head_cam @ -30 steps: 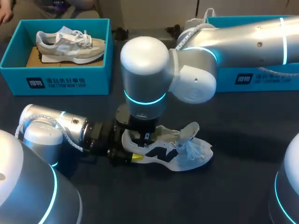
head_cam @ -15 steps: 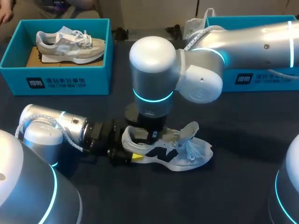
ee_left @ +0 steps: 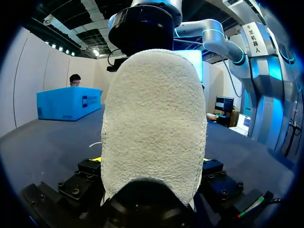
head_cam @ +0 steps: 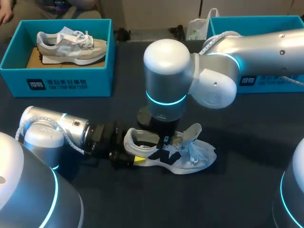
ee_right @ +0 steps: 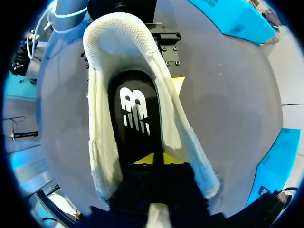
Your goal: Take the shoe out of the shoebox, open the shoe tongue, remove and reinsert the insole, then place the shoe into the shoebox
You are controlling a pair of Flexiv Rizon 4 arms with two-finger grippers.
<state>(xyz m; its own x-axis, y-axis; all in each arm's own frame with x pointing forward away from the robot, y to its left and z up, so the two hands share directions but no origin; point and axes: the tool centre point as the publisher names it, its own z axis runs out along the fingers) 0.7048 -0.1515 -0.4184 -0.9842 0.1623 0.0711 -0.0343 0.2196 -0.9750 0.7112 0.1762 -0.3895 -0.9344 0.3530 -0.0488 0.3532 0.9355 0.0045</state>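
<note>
A white mesh shoe (head_cam: 190, 157) with a dark side logo lies on the dark table, toe to the right and tongue (head_cam: 193, 132) pulled up. My left gripper (head_cam: 133, 150) comes in low from the left, its fingers set wide and touching both sides of the heel (ee_left: 154, 123). One of its yellow fingertips (ee_right: 178, 84) shows beside the heel. My right gripper (head_cam: 164, 138) points straight down into the shoe's opening. Its yellow tips (ee_right: 153, 159) stand almost together on the black insole (ee_right: 135, 109), which lies flat inside the shoe (ee_right: 102, 128).
A teal shoebox (head_cam: 57, 81) at the back left holds a grey shoe (head_cam: 71, 45). A second teal box (head_cam: 251, 20) stands at the back right, partly behind my right arm. A white bag (head_cam: 197, 27) lies between them at the far edge.
My right arm has shifted to the right, and its gripper has slid from the heel end toward the middle of the shoe. The left arm and the shoe have stayed put.
</note>
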